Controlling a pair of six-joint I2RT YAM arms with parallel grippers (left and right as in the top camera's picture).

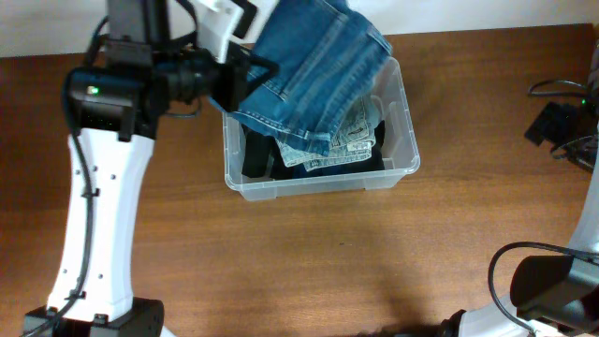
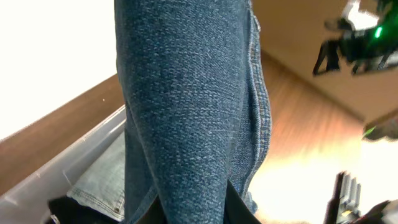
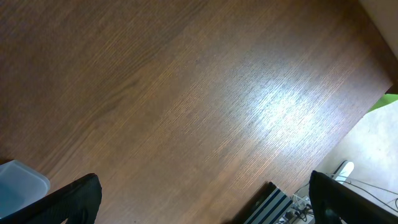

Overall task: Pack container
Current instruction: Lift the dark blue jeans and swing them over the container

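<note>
- The left tool (image 1: 245,73) is at the container's 10 o'clock, squeezing tight on blue jeans (image 1: 314,75).
- The jeans hang over the clear container (image 1: 404,131). It sits at 12 o'clock on the counter (image 1: 309,267), with folded clothes (image 1: 354,140) inside.
- The right tool (image 3: 205,202) has its fingers spread wide, holding nothing.

Brown wood-grain counter (image 3: 155,93) fills nearly the whole view, with a bright glare patch (image 3: 280,106) toward 3 o'clock. The jaws stand wide apart, one dark tip at 7 o'clock and one at 5. A rounded corner of the container (image 3: 18,180) shows at 8 o'clock. A black ribbed block (image 3: 270,202) lies past the counter's edge near 5 o'clock.
</note>
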